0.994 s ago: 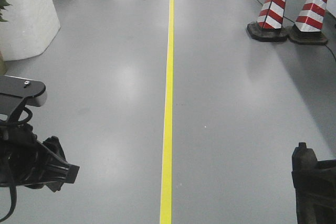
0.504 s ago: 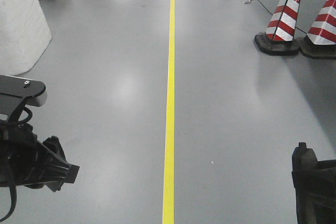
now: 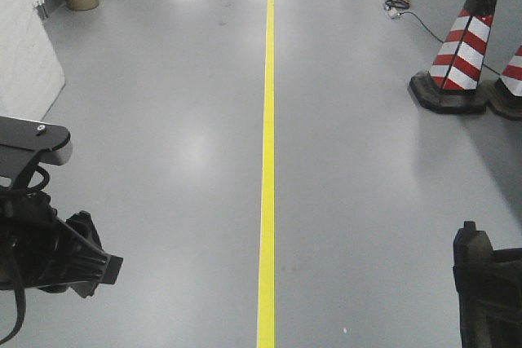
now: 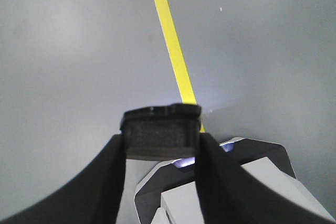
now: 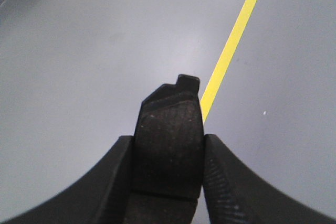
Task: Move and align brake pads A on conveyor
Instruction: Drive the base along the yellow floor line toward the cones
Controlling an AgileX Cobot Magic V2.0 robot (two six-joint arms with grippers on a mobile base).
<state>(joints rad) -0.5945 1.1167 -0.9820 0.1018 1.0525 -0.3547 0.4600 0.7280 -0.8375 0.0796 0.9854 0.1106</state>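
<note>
Both claws ride low over a grey floor (image 3: 163, 160) split by a yellow line (image 3: 267, 201). The left gripper (image 4: 160, 135) and the right gripper (image 5: 169, 150) are each clenched on a dark brake pad. No conveyor is in view. Jolts while travelling could loosen either pad.

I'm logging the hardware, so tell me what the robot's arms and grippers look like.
Both are matte black. The left arm carries black cables and a glossy bracket with a silver screw. The left gripper and right gripper have straight black fingers that taper to narrow, blunt tips.
</note>
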